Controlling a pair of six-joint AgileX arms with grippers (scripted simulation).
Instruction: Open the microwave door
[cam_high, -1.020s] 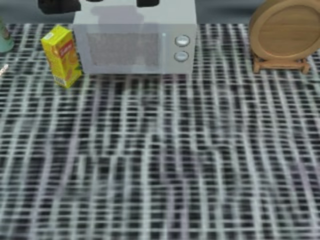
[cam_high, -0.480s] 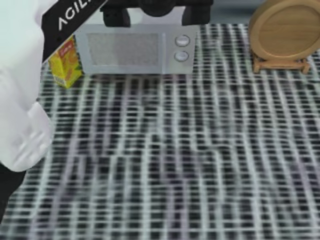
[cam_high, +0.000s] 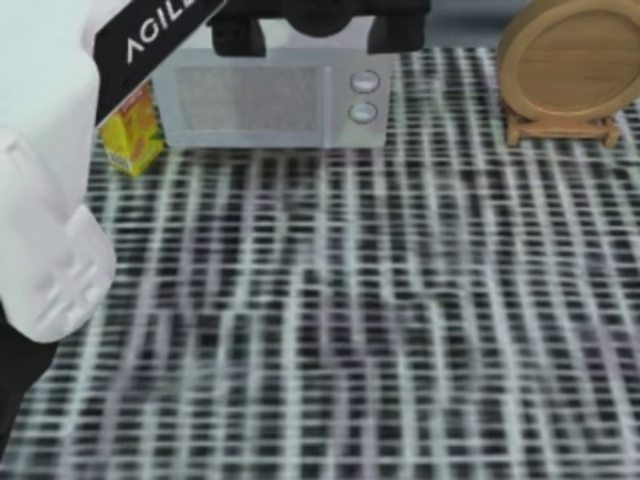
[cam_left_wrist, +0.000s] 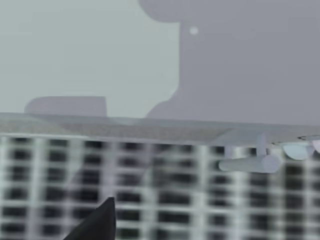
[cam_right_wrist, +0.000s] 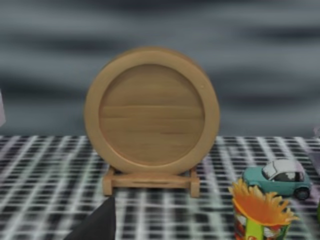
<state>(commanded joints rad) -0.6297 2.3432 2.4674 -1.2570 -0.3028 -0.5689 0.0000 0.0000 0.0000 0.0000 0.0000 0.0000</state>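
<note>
Black-and-white checked cloth covers the table (cam_high: 380, 330), with a plain grey wall behind. At the far edge, left of centre, stands the microwave (cam_high: 275, 95); its wide front panel with the speckled mesh window, the microwave door (cam_high: 250, 100), sits flush and closed. Two round knobs (cam_high: 364, 96) occupy the narrow panel to its right. A yellow juice carton (cam_high: 132, 135) stands just beside the oven's left side, and a round wooden board (cam_high: 572, 60) rests on its stand well apart at the far right.

The door is judged a thin, rigid panel, light to swing on a hinge; a bar handle stands out from its face beside the knobs, and that is probably the place to hook or grip it.

The left arm reaches in from the top view's left, and the left pincer (cam_high: 305, 25) hangs high at the microwave's front, in front of the door rather than behind it; its fingers look spread wide, with nothing between them. The right pincer is outside the top view, its camera facing the wooden board; whether it is spread or closed cannot be told.
</note>
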